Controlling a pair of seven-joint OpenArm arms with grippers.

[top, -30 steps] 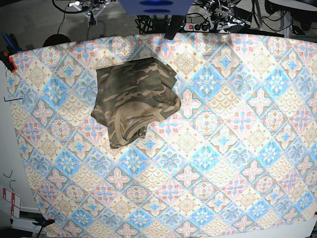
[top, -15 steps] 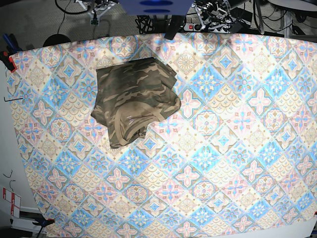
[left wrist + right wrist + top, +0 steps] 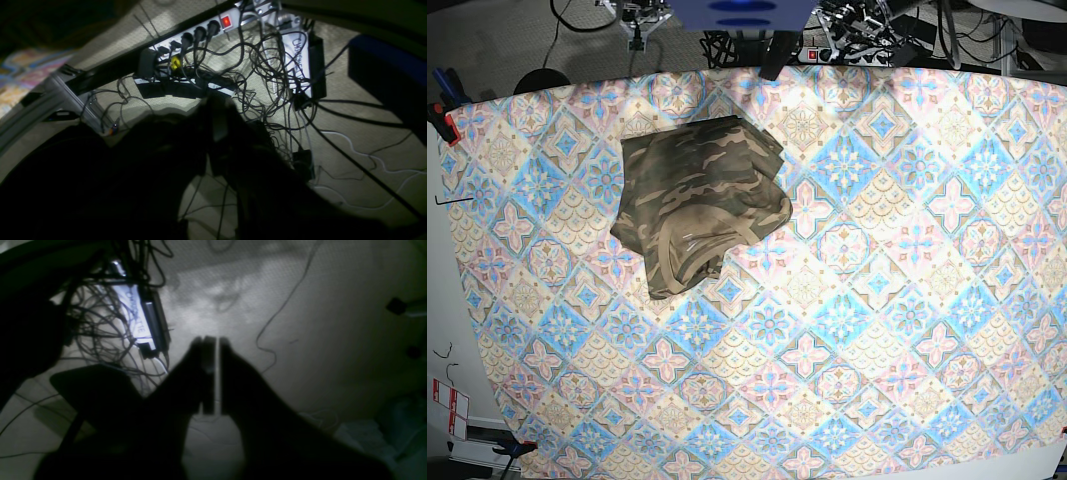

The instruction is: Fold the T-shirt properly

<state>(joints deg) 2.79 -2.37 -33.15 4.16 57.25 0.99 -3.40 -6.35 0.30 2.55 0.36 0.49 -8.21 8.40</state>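
The camouflage T-shirt (image 3: 699, 195) lies in a rumpled, folded bundle on the upper left part of the table, its collar toward the near side. Neither gripper is near it. Both arms are drawn back behind the table's far edge, with only bits of them showing at the top of the base view. In the left wrist view my left gripper (image 3: 216, 108) is a dark silhouette with its fingers pressed together and nothing between them, over the floor. My right gripper (image 3: 214, 341) is likewise shut and empty above bare floor.
The blue-pink-cream patterned tablecloth (image 3: 877, 300) covers the whole table. Behind the far edge lie a power strip (image 3: 190, 36), a tangle of cables (image 3: 267, 73) and a white lettered box (image 3: 135, 316) on the floor. Red clamps (image 3: 441, 120) hold the cloth's left edge.
The arm parts at the top edge of the base view have shifted slightly, the left-hand one to the right. The T-shirt has not moved.
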